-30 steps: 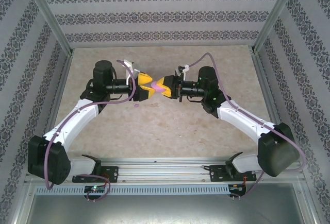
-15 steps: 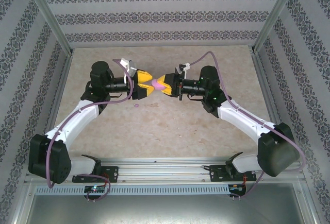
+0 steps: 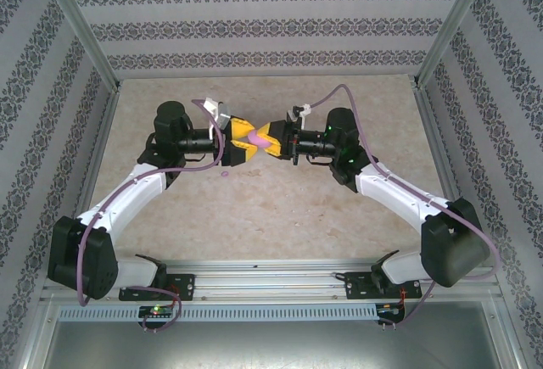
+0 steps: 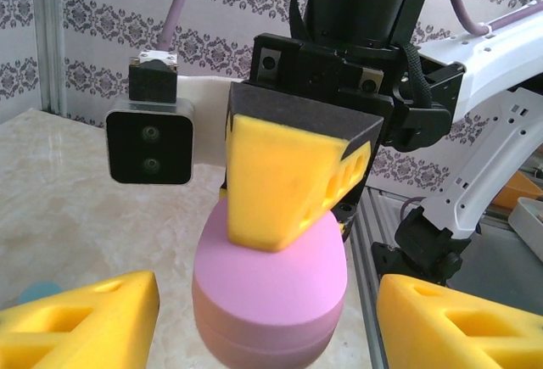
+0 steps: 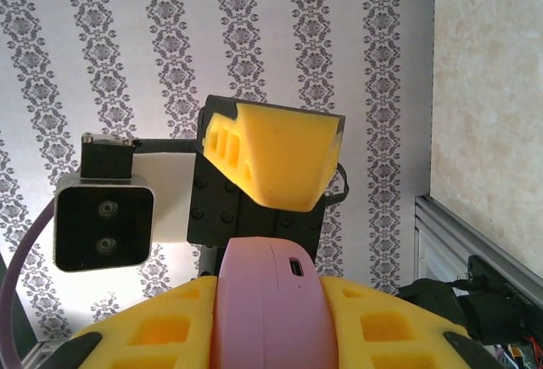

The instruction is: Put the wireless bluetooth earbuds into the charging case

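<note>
One pink case point(image 4: 271, 293), right hand point(image 3: 271, 140); port point(image 5: 294, 268) faces right wrist.

Beige marbled table point(image 3: 280, 208), one tiny pink-purple earbud point(image 3: 224, 175) lying on it left of centre

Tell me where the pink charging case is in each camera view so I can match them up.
Top external: pink case just above the picture's centre.
Left wrist: bottom centre, under a yellow finger.
Right wrist: bottom centre, between yellow fingers.
Shared landmark: the right gripper clamped on it.
</note>
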